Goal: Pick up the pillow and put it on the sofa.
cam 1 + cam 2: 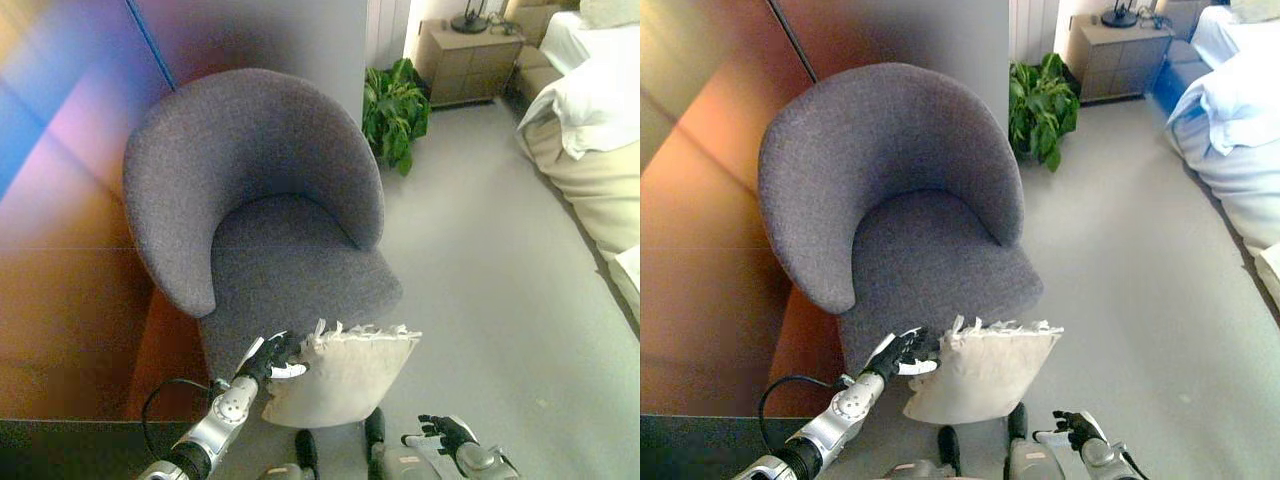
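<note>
Cream, fringed pillow (340, 378) hangs just before the grey sofa (260, 230) seat front, pinched at its upper left corner by left hand (272, 358) fingers — likely light, soft, floppy — right hand (448, 437) spread, idle.

Matt grey woven-cloth sofa (270, 220); pale cloth pillow (340, 375), frayed fringe; smooth floor (480, 260).

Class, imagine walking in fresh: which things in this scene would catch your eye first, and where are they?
The big grey tub chair fills the middle. At its front edge, the left hand grips the corner of a cream fringed pillow, held just below the seat. A leafy green plant stands behind the chair, and the right hand waits low at right.
</note>
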Controlling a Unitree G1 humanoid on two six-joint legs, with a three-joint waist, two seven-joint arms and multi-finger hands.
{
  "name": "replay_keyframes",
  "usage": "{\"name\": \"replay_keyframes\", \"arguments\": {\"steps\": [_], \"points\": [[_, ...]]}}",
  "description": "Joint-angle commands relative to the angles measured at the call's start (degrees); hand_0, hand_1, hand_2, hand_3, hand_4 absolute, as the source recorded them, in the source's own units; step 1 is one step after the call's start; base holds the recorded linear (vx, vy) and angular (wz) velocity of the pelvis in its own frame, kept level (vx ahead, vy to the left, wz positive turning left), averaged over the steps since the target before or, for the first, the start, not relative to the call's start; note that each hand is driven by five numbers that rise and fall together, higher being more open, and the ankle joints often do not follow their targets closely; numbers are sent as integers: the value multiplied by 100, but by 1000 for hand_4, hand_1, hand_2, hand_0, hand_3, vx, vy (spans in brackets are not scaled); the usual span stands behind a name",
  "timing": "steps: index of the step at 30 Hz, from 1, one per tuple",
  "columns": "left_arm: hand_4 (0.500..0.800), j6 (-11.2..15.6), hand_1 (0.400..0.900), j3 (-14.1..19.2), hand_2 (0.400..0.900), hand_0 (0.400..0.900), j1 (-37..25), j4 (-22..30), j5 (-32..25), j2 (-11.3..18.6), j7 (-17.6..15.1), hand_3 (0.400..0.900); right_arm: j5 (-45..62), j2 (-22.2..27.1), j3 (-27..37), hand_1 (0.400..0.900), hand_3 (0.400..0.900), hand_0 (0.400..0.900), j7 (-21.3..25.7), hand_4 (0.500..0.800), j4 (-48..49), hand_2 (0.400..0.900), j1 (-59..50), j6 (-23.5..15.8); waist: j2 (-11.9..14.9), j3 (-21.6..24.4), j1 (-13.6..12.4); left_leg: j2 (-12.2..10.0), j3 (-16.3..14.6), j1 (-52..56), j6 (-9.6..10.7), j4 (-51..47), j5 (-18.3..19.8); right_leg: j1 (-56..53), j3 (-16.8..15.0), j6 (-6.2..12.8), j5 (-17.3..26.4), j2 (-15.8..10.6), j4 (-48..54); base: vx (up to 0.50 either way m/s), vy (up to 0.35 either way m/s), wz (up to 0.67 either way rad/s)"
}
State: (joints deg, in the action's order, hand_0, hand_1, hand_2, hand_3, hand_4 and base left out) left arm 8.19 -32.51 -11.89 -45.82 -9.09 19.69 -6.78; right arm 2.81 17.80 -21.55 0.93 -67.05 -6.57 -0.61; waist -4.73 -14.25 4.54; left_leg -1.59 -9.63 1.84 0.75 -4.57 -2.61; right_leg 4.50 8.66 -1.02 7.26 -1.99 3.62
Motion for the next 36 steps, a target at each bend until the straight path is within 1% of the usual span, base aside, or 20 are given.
{"name": "replay_keyframes", "arguments": {"steps": [1, 4, 11, 23, 27, 31, 36], "points": [[800, 276, 900, -4, 900, 900, -864, -217, 224, 36, -204, 900, 60, 54, -363, 900, 900, 900, 81, 800, -134, 900, -122, -87, 286, -162, 95, 20, -171, -329, 10, 707, 540, 64, -443, 787, -572, -539, -483, -64, 9, -7], [800, 280, 900, -70, 900, 900, -1033, -353, 218, -18, -297, 900, 150, 62, -402, 900, 900, 900, 152, 800, -107, 900, -259, -153, 288, -331, 144, 22, -222, -439, 6, 734, 529, 205, -502, 805, -510, -558, -483, -58, -4, -7], [800, 231, 900, -230, 900, 900, -1460, -465, 202, -68, -465, 900, 285, 95, -514, 900, 900, 900, 294, 800, 19, 900, -590, -231, 291, -680, 228, 8, -300, -756, 17, 897, 493, 573, -590, 803, -419, -610, -619, -58, -4, -5], [800, 208, 900, -401, 900, 900, -1891, -657, 225, -183, -432, 900, 440, 115, -601, 900, 900, 900, 465, 800, 81, 900, -1002, -270, 313, -1111, 303, -46, -333, -1109, 93, 1138, 447, 981, -602, 776, -337, -684, -835, -34, -9, -1], [800, 163, 900, -426, 900, 900, -2018, -755, 245, -236, -544, 900, 466, 116, -658, 900, 900, 900, 493, 800, 155, 900, -1141, -238, 344, -1203, 338, -65, -377, -1213, 115, 1196, 438, 1106, -621, 768, -310, -675, -862, -33, -8, -5], [800, 159, 900, -403, 900, 900, -2212, -926, 323, -293, -733, 900, 491, 84, -745, 900, 900, 900, 553, 800, 210, 900, -1352, -235, 396, -1333, 366, -104, -419, -1372, 147, 1314, 422, 1272, -642, 754, -265, -669, -901, -45, -18, -6], [800, 241, 900, -367, 900, 900, -2554, -1166, 437, -263, -967, 900, 491, 99, -924, 900, 900, 900, 635, 800, 375, 900, -1718, -199, 476, -1536, 399, -149, -423, -1604, 193, 1437, 395, 1522, -712, 728, -195, -625, -952, -56, -12, -10]]}}
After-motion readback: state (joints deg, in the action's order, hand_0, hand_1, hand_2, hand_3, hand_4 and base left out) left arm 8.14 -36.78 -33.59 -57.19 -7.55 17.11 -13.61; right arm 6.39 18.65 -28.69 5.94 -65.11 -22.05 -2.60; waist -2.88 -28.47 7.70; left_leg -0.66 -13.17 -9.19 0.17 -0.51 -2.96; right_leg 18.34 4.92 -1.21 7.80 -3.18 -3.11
